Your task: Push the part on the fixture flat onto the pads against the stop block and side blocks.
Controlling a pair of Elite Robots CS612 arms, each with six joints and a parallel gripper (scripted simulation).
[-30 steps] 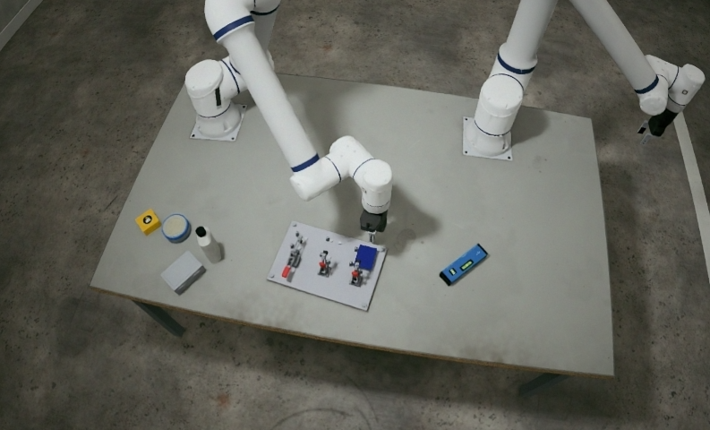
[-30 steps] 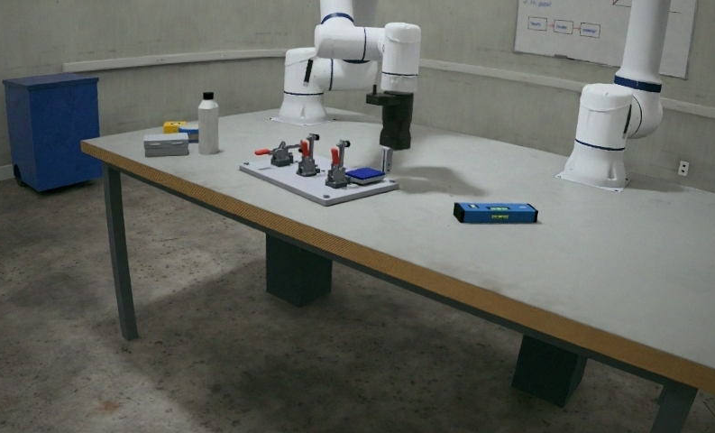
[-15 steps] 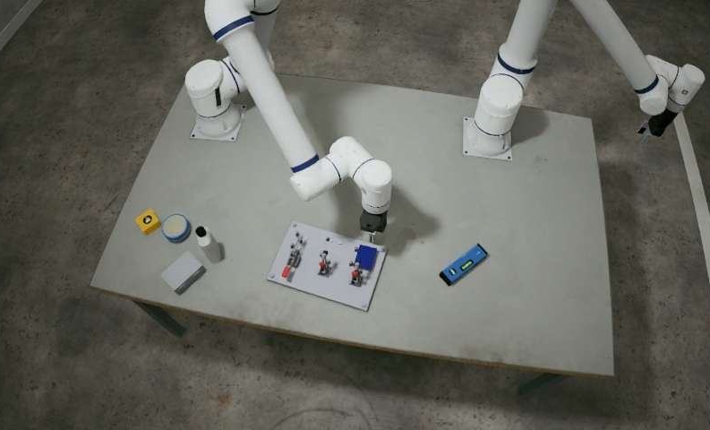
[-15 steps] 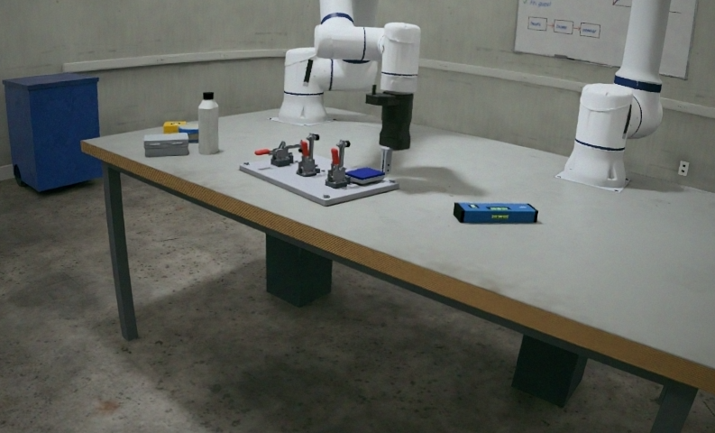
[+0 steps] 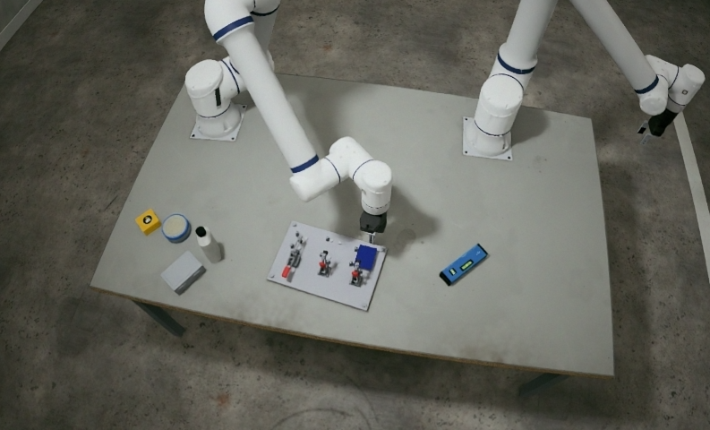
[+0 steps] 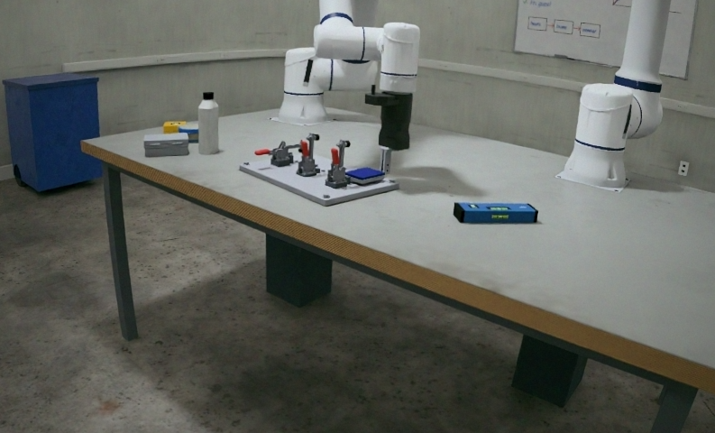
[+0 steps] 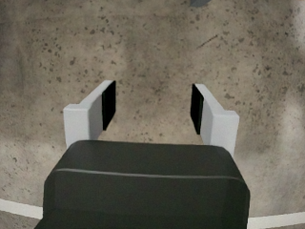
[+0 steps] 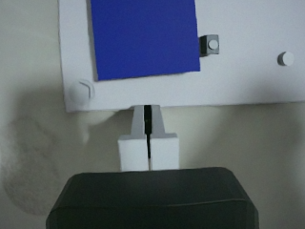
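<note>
The part [image 5: 366, 257] [image 6: 365, 173] [image 8: 145, 38], a blue-topped square, sits at one end of the pale fixture plate [image 5: 310, 286] [image 6: 315, 190] [image 8: 248, 86], beside a toggle clamp [image 5: 356, 274] [image 6: 336, 170]. A small dark block [image 8: 210, 45] is at the part's right edge in the right wrist view. The pads and stop block are not clearly seen; I cannot tell whether the part lies fully flat. My right gripper [image 5: 371, 240] [image 6: 385, 169] [image 8: 148, 121] is shut and empty, pointing down at the plate's edge, a small gap from the part. My left gripper [image 5: 644, 133] [image 7: 153, 97] is open and empty, off the table.
Two more clamps with red handles, one in the middle [image 5: 323, 265] [image 6: 307, 161] and one at the far end [image 5: 293, 257] [image 6: 281, 155], stand on the plate. A blue level [image 5: 464, 264] [image 6: 496, 213] lies to one side. A bottle [image 5: 208, 245] [image 6: 207, 125] and grey box [image 5: 183, 270] [image 6: 165, 144] stand opposite.
</note>
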